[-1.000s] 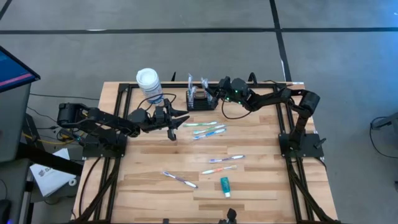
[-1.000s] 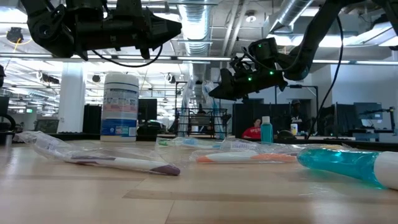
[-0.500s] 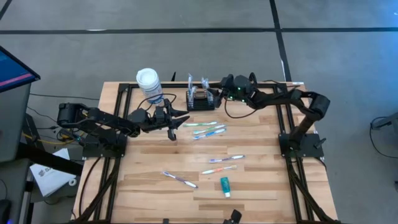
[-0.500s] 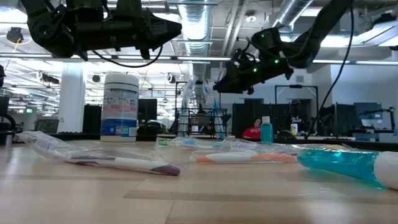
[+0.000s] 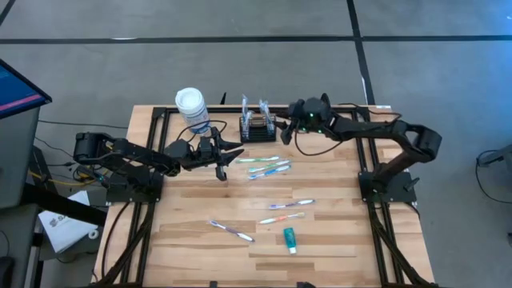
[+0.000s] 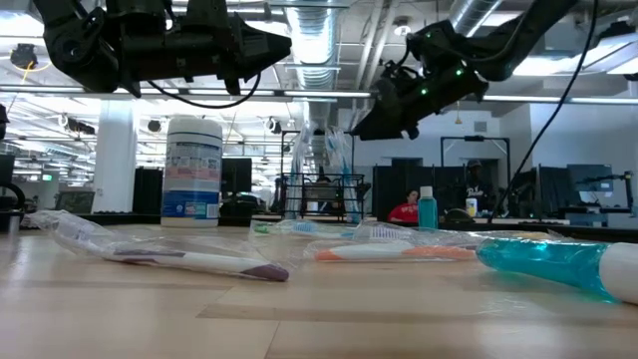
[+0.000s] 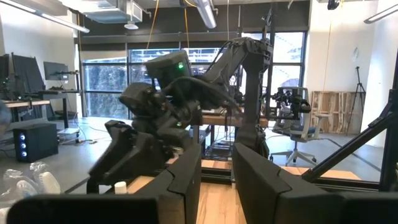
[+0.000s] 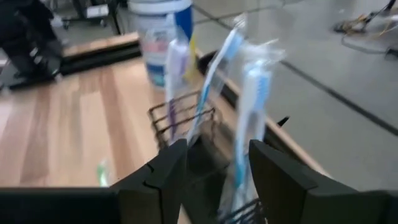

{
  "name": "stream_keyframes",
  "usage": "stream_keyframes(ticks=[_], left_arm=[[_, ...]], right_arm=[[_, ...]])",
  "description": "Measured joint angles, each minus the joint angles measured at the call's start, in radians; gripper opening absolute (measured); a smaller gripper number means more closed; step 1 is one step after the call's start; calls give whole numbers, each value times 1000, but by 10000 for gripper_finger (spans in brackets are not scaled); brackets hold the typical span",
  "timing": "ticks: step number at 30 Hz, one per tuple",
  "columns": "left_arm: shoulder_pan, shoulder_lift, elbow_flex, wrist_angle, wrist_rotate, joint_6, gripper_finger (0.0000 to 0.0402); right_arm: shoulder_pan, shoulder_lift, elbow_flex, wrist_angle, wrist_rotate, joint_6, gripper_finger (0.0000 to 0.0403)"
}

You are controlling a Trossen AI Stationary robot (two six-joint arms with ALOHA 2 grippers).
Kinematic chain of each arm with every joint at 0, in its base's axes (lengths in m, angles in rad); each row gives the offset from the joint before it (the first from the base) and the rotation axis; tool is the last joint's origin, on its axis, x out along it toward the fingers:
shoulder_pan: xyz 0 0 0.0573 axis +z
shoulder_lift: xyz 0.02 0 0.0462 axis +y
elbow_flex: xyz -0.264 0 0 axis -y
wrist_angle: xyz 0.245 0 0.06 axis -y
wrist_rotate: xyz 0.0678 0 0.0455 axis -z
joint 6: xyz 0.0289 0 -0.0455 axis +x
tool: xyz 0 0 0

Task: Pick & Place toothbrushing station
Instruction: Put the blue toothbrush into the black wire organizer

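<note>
The basket [image 5: 257,128] stands at the table's [image 5: 336,240] far edge, about midway along it, with wrapped toothbrushes [image 8: 247,106] standing upright in it; in the right wrist view two or three of them lean against its wire wall. Just beside it, on the right, hangs the right gripper [image 5: 282,122], raised above the table in the low view [image 6: 365,128], its jaws apart with nothing between them and not touching the basket. On the basket's other side stands the white-lidded canister [image 5: 192,110], near the far left corner. The left gripper [image 5: 230,154] hovers over the table nearer the middle, left of three toothbrushes [image 5: 268,166] lying flat there; its jaws are partly apart and hold nothing. Farther toward the near edge lie two more toothbrushes [image 5: 290,210], a single one [image 5: 231,230] and a teal tube [image 5: 290,238]. Beyond the table, in the low view, a person in red [image 6: 405,210] sits in the room.
</note>
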State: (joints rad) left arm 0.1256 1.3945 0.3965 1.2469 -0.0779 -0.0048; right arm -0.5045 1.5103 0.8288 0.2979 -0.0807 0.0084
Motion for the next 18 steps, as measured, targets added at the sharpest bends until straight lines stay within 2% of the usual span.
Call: stream_keyframes(ticks=[13,18], left_arm=[[0,0,0,-1,0,0,88],[0,0,0,-1,0,0,88]], right_arm=[[146,-21,0,-195,0,-46,143],[222,-20,-1,-214,-1,-85,136]])
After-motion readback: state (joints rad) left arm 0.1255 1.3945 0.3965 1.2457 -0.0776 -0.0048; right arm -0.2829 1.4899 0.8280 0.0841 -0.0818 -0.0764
